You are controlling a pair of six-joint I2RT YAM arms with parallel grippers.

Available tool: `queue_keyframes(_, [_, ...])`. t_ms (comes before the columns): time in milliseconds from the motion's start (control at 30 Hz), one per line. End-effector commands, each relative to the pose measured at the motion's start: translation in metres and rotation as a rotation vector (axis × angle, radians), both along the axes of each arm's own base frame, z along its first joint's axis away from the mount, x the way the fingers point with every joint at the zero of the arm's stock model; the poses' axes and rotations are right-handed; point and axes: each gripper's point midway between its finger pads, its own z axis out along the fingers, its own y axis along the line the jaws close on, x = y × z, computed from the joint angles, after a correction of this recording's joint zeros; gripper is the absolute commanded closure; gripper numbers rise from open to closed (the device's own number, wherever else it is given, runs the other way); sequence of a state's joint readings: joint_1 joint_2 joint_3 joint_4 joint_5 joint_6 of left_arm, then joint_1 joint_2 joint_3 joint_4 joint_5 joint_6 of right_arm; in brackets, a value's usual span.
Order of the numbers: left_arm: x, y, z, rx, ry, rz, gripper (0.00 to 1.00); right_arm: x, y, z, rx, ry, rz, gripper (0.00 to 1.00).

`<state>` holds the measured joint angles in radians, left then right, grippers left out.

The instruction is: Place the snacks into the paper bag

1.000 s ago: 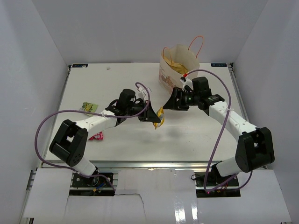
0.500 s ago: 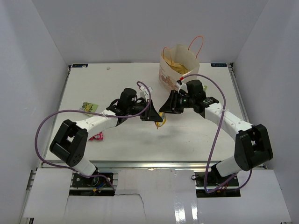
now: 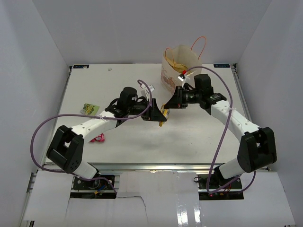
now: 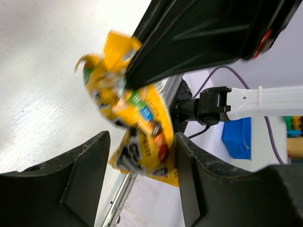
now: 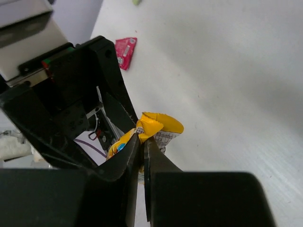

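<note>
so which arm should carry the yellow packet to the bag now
Right. The right claw is pinched shut on the yellow packet, the left claw stands open around it, and the paper bag stands just beyond the right claw.

We see the crumpled yellow packet [image 3: 162,115] held above mid-table, its upper edge pinched in the right gripper [image 5: 142,137]. The tan paper bag [image 3: 177,64] stands upright at the far edge, mouth open and orange handles raised, with something yellow inside. The pink packet [image 3: 98,137] and green packet [image 3: 89,109] lie flat near the left edge, apart from each other.
</note>
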<state>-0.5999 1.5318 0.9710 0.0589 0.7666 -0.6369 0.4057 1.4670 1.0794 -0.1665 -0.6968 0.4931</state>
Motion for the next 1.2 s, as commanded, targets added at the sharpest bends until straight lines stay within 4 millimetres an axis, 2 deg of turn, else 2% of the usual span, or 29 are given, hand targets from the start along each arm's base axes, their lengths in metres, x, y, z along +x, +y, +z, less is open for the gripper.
queue_keyframes(0, [-0.001,0.011,0.043,-0.001,-0.163,0.017,0.33,0.011,-0.01,0.08,0.11,-0.337,0.163,0.92])
queue_keyframes(33, [0.001,0.016,0.044,0.015,-0.192,0.034,0.32,0.015,-0.015,0.104,0.133,-0.431,0.189,0.92])
queue_keyframes(100, [0.007,0.032,0.05,0.063,-0.224,0.121,0.25,0.023,-0.026,0.135,0.151,-0.554,0.203,0.92])
queue_keyframes(133, [0.009,0.038,0.049,0.084,-0.231,0.154,0.23,0.029,-0.03,0.166,0.148,-0.685,0.212,0.92])
queue_keyframes(167, [0.008,0.047,0.053,0.1,-0.25,0.185,0.17,0.035,-0.037,0.182,0.141,-0.744,0.2,0.92])
queue_keyframes(200, [0.017,0.057,0.054,0.126,-0.269,0.254,0.14,0.04,-0.04,0.197,0.134,-0.795,0.19,0.92])
queue_keyframes(233, [0.018,0.065,0.048,0.149,-0.266,0.288,0.1,0.046,-0.044,0.227,0.126,-0.896,0.181,0.92])
queue_keyframes(267, [0.018,0.074,0.055,0.151,-0.279,0.329,0.03,0.057,-0.052,0.239,0.103,-0.939,0.141,0.92])
queue_keyframes(333, [0.027,0.092,0.052,0.182,-0.286,0.418,0.02,0.082,-0.06,0.252,0.071,-0.991,0.091,0.92])
queue_keyframes(367, [0.026,0.099,0.046,0.204,-0.268,0.446,0.02,0.094,-0.071,0.279,0.042,-1.067,0.032,0.92])
queue_keyframes(400, [0.029,0.109,0.048,0.211,-0.27,0.486,0.02,0.105,-0.075,0.285,0.023,-1.092,0.005,0.92])
queue_keyframes(433, [0.031,0.117,0.045,0.23,-0.265,0.518,0.02,0.126,-0.078,0.28,-0.001,-1.092,-0.019,0.92])
queue_keyframes(467, [0.03,0.124,0.037,0.261,-0.242,0.536,0.02,0.137,-0.085,0.301,-0.059,-1.2,-0.062,0.92])
queue_keyframes(500, [0.034,0.135,0.034,0.284,-0.233,0.591,0.02,0.159,-0.086,0.291,-0.097,-1.208,-0.08,0.92])
queue_keyframes(600, [0.034,0.153,0.015,0.348,-0.16,0.655,0.02,0.207,-0.091,0.285,-0.246,-1.321,-0.136,0.92])
queue_keyframes(667, [0.034,0.163,0.004,0.385,-0.116,0.699,0.02,0.228,-0.093,0.28,-0.327,-1.375,-0.164,0.92])
queue_keyframes(767, [0.031,0.172,-0.01,0.4,-0.057,0.742,0.02,0.258,-0.093,0.261,-0.437,-1.447,-0.163,0.92])
queue_keyframes(900, [0.028,0.179,-0.019,0.41,-0.015,0.792,0.02,0.273,-0.096,0.242,-0.541,-1.488,-0.146,0.9])
queue_keyframes(967, [0.028,0.186,-0.022,0.418,0.006,0.834,0.02,0.28,-0.099,0.224,-0.597,-1.477,-0.139,0.86])
queue_keyframes(1033, [0.027,0.191,-0.027,0.422,0.049,0.874,0.02,0.282,-0.102,0.21,-0.624,-1.453,-0.125,0.69])
queue_keyframes(1067, [0.03,0.2,-0.031,0.44,0.062,0.922,0.02,0.277,-0.103,0.21,-0.625,-1.448,-0.119,0.61])
queue_keyframes(1100, [0.031,0.204,-0.032,0.443,0.082,0.951,0.02,0.273,-0.102,0.209,-0.621,-1.443,-0.112,0.48])
queue_keyframes(1133, [0.029,0.21,-0.037,0.445,0.143,1.004,0.03,0.269,-0.101,0.201,-0.605,-1.416,-0.102,0.43])
queue_keyframes(1167, [0.032,0.219,-0.042,0.461,0.175,1.058,0.04,0.259,-0.101,0.211,-0.59,-1.42,-0.111,0.39])
